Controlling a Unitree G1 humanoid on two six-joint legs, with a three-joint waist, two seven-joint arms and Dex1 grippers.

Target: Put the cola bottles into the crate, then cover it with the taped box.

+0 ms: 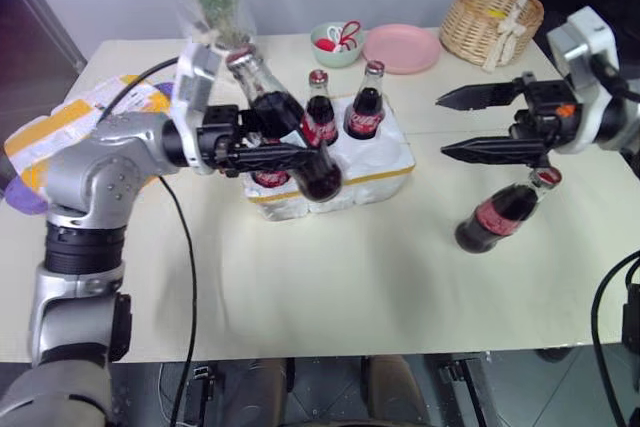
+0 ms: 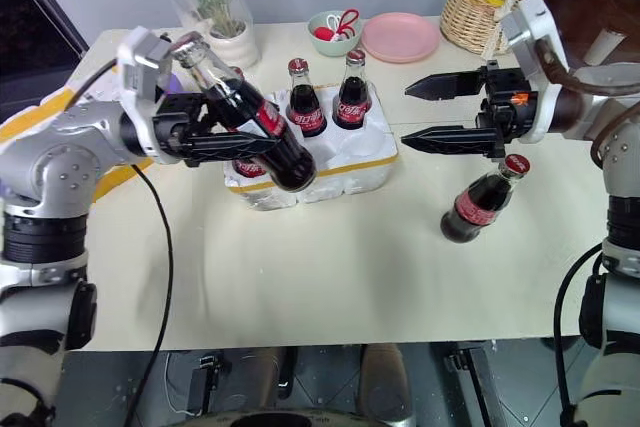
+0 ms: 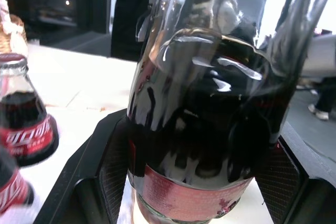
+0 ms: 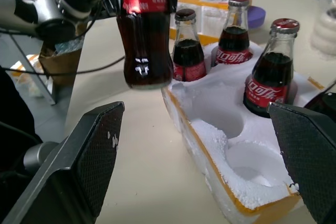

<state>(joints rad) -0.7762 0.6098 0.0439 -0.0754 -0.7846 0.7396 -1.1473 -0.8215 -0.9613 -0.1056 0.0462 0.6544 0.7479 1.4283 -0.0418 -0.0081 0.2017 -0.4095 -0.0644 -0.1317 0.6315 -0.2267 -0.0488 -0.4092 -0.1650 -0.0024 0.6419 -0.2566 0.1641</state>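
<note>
Left gripper (image 2: 235, 137): clamped on bottle (image 2: 250, 117), tilted, cap far-left, base near-right, above crate (image 2: 370, 172).
Right gripper (image 2: 420, 112): fingers apart, empty.

Bright, even indoor light
Soft shadows lie on the surface (image 1: 330, 277); the held bottle (image 3: 205, 129) shows streaky glare, close and blurred.

Between my left gripper (image 1: 268, 152) fingers a glossy glass cola bottle (image 1: 283, 122) is gleaming; beyond it, the crumbly matt styrofoam crate (image 4: 231, 182) is shedding grains
</note>
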